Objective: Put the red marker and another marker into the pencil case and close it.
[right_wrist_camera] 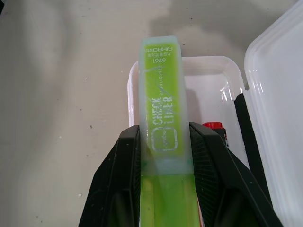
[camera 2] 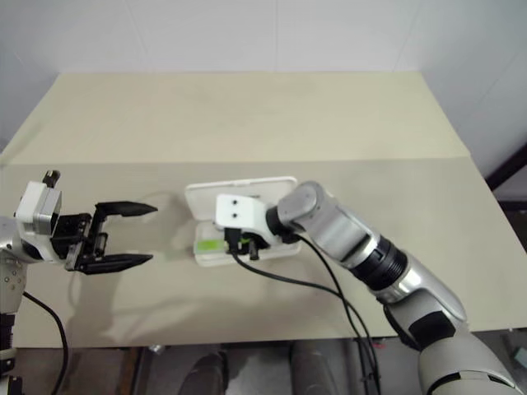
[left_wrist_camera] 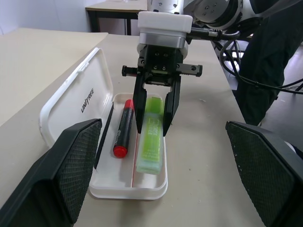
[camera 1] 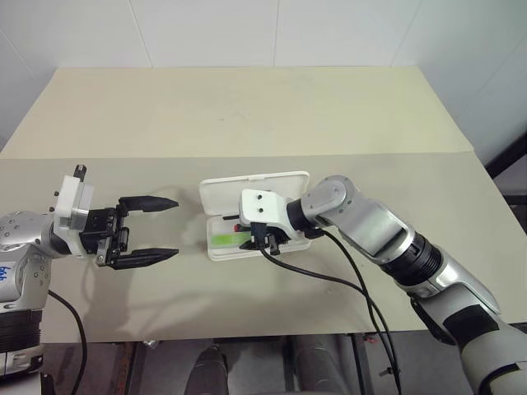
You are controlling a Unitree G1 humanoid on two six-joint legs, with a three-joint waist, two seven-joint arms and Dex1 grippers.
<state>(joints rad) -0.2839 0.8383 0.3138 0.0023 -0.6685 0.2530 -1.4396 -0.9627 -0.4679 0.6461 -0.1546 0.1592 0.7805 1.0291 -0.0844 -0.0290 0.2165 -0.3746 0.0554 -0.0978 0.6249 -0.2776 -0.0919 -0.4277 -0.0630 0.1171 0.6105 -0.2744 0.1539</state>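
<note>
A: Where is the green highlighter (left_wrist_camera: pixel 151 135)?
B: It is pinched between the two black fingers of the right gripper (left_wrist_camera: pixel 155 124), over the front part of the open pencil case (left_wrist_camera: pixel 71 101), one end down in the tray.
A: And the red marker (left_wrist_camera: pixel 123 128)?
B: It lies in the tray just beside, along the lid side (a slim round stick, black with red ends).
A: The materials?
B: The highlighter is translucent and flat-sided; the case is smooth white plastic with rounded corners.
A: The left gripper (camera 1: pixel 150 230)?
B: Its jaws are spread wide, empty, apart from the case.

pencil case (left_wrist_camera: pixel 66 101): glossy white hard plastic | green marker (left_wrist_camera: pixel 151 135): translucent, smooth plastic | red marker (left_wrist_camera: pixel 124 128): shiny plastic | left gripper's pads (left_wrist_camera: pixel 71 165): black, finely knurled | table (camera 1: pixel 247 107): matt beige
</note>
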